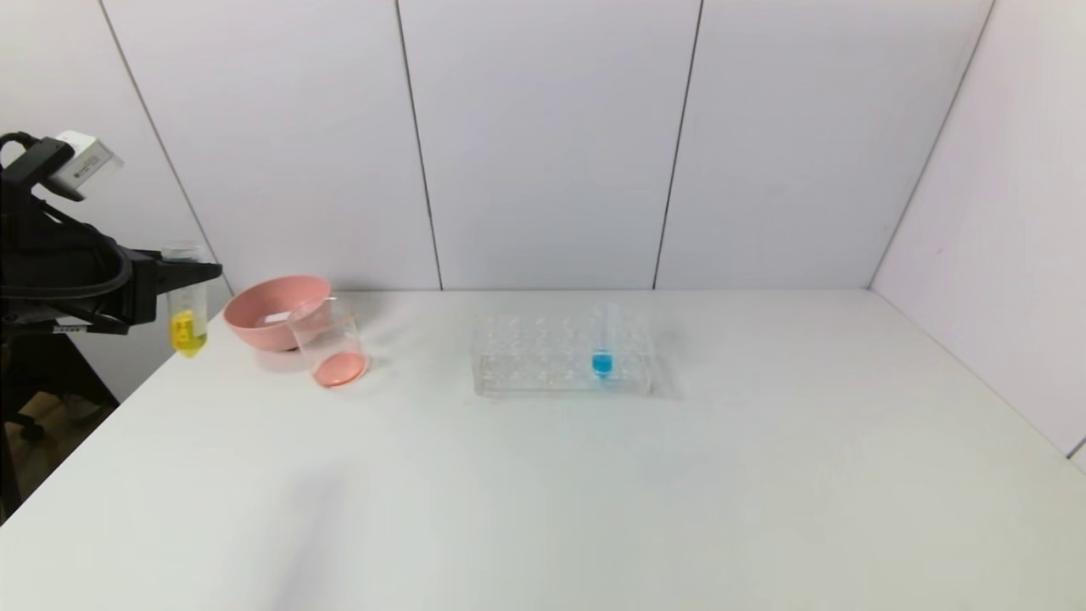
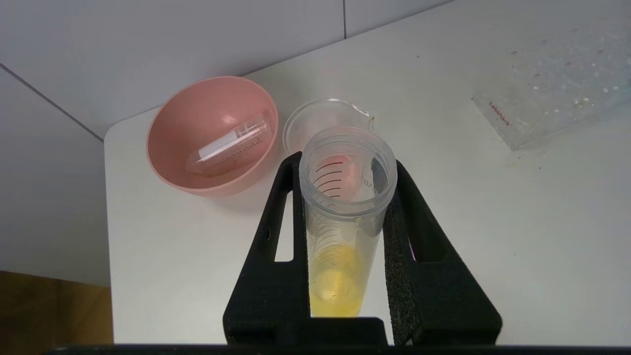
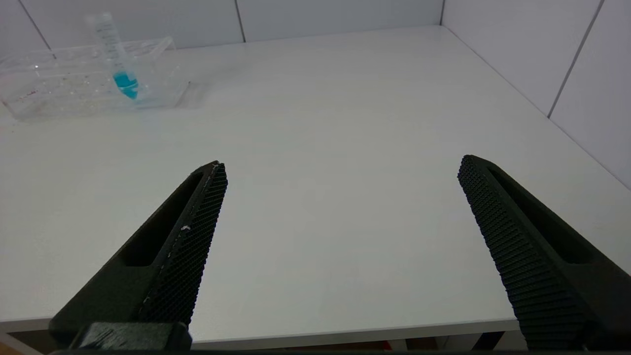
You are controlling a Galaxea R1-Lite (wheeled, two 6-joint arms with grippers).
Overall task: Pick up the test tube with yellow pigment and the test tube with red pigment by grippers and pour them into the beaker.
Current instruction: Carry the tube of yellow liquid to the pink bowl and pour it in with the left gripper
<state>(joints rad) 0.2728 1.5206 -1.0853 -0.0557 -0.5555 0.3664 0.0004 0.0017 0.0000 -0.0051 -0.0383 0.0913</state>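
Red already sitting in beaker (image 1: 331, 346); left end effector (image 1: 188, 273) clamping upright yellow-pigment tube (image 1: 187, 305), not yet pouring; right end effector (image 3: 340, 207) gaping empty.

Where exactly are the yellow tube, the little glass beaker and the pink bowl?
test tube with yellow pigment (image 1: 187, 329), head view, on the yellow liquid in its tip.
beaker (image 1: 333, 342), head view, on its clear side wall.
pink bowl (image 2: 178, 130), left wrist view, on its bare inner wall.
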